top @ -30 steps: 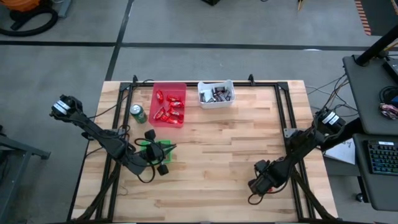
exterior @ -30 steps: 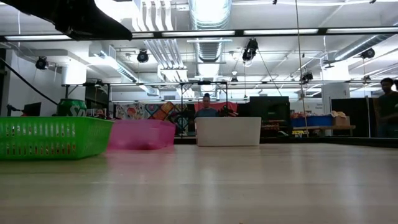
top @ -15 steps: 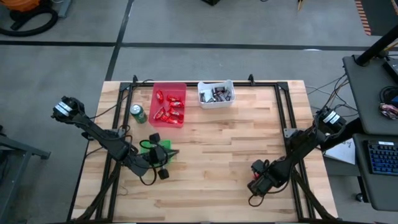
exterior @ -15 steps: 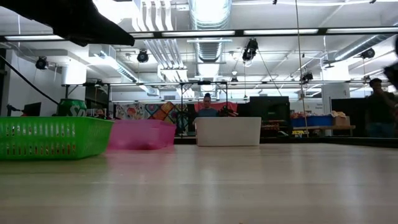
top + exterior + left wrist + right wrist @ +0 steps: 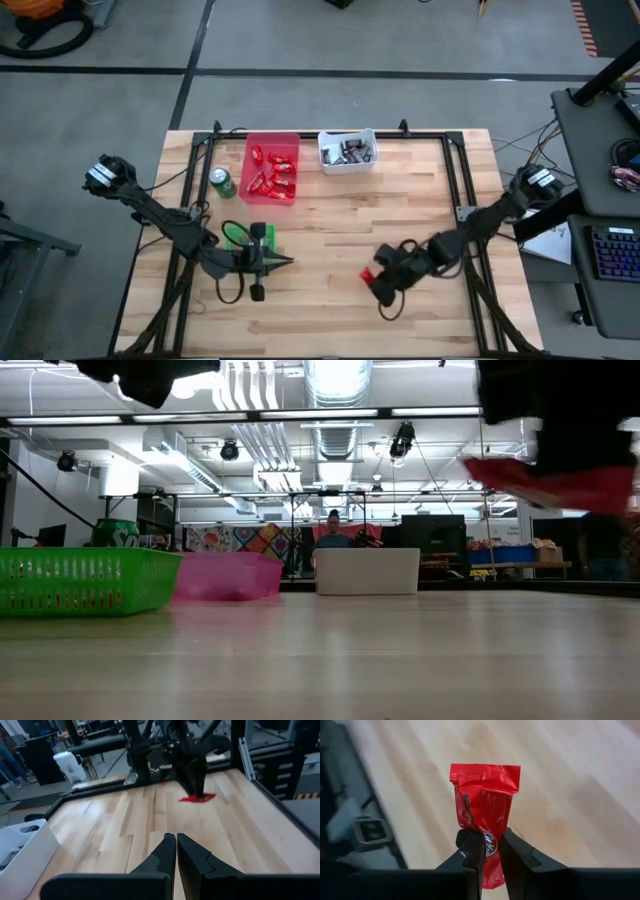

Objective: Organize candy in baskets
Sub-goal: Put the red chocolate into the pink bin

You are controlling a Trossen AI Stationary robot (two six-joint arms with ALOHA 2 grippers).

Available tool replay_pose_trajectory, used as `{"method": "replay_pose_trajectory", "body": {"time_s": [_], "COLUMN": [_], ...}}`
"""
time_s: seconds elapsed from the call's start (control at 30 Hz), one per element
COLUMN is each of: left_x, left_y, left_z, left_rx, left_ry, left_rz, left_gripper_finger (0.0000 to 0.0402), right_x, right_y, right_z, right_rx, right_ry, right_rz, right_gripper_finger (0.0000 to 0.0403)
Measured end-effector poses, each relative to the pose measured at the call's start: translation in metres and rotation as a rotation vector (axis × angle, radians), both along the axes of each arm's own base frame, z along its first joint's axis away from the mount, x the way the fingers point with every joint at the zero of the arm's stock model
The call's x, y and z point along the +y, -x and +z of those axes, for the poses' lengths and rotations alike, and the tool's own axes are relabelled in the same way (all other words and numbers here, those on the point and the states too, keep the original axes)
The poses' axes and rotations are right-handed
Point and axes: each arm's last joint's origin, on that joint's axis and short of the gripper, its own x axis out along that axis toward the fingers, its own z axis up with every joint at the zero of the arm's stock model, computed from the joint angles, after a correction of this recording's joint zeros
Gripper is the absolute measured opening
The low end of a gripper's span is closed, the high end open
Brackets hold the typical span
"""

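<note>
My right gripper (image 5: 491, 845) hangs over the table's middle right, shut on a red-wrapped candy bar (image 5: 485, 795), which also shows from above (image 5: 367, 275) and level across the table (image 5: 560, 485). My left gripper (image 5: 176, 840) is shut and holds nothing; it floats beside the green basket (image 5: 236, 236), pointing toward the right arm. At the far edge, the red basket (image 5: 272, 167) holds several red candy bars and the white basket (image 5: 347, 151) holds dark and silver candy pieces. My right gripper pinches the red bar's middle (image 5: 487, 837) between its two fingers, which lie across the bar. The fingers come slanting down from the table's right side. The crimped end (image 5: 485, 772) sticks out past the fingertips, and the bar is lifted clear of the table.
A green soda can (image 5: 222, 183) stands left of the red basket. A black frame (image 5: 452, 170) runs around the tabletop. Bare wood (image 5: 340, 220) lies between the baskets and my right gripper. People stand in the room beyond the table.
My right gripper has risen and gone from near the right edge toward the table's middle, carrying the red bar clear of the wood and rolling as it went. My left gripper has turned on the spot and now points toward the right side.
</note>
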Motion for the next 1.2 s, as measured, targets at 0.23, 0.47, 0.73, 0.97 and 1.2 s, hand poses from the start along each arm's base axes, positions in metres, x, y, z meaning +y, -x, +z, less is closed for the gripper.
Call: {"method": "replay_pose_trajectory", "body": {"time_s": [0.23,0.47,0.73,0.97,1.2], "left_x": [-0.008,-0.017,-0.017,-0.025,-0.03], "left_y": [-0.008,-0.024,-0.049,-0.082,-0.102], "left_z": [0.007,-0.004,-0.025,-0.041,-0.049], "left_rx": [-0.117,-0.215,-0.31,-0.287,-0.278], "left_ry": [-0.008,-0.065,-0.103,-0.122,-0.126], "left_rz": [-0.102,-0.164,-0.12,-0.195,-0.219], "left_gripper_finger": [0.0018,0.01,0.0182,0.0184,0.0171], "right_x": [-0.027,-0.045,-0.049,-0.047,-0.044], "right_y": [-0.043,-0.068,-0.08,-0.084,-0.09], "right_z": [0.017,0.025,0.015,0.013,0.023], "right_rx": [-0.344,-0.6,-0.665,-0.683,-0.718], "right_ry": [0.015,-0.033,-0.075,-0.098,-0.13], "right_rz": [0.244,0.494,0.603,0.63,0.672], "right_gripper_finger": [0.0043,0.0043,0.0043,0.0043,0.0043]}}
